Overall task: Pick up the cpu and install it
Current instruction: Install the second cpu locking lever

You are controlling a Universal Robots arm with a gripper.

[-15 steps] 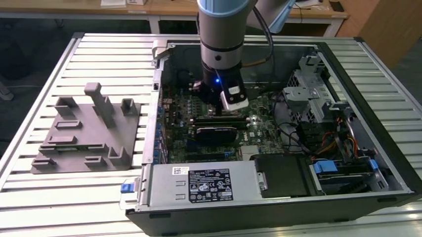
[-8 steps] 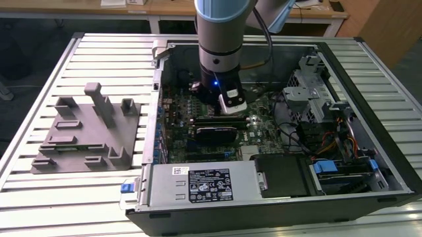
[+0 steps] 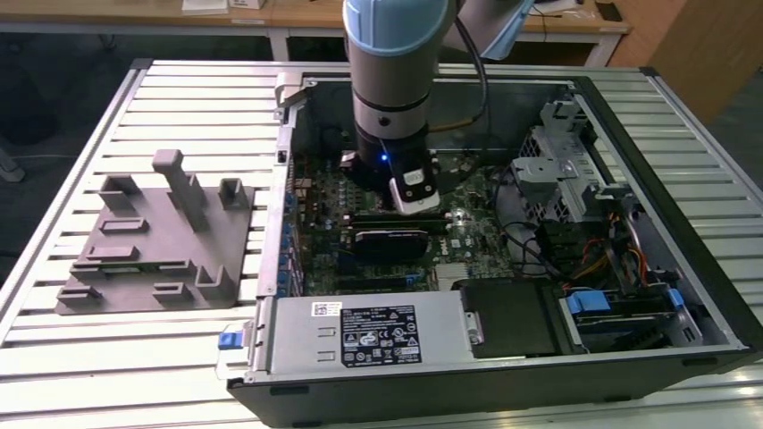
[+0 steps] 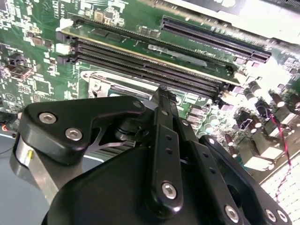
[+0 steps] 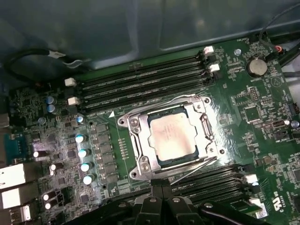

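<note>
- cpu (image 5: 172, 136) sits seated in its socket frame (image 5: 136, 150), mid motherboard (image 5: 262, 117), between the two memory slot banks (image 5: 140, 84).
- Chip is square, no long axis; metal top faces up, flat.
- gripper (image 5: 161, 199) hovers just beside the socket; finger state: closed, empty.
- Judgement: confirm chip lies flush, corners aligned.

Dim case interior, glare on cpu (image 5: 172, 136)
</note>
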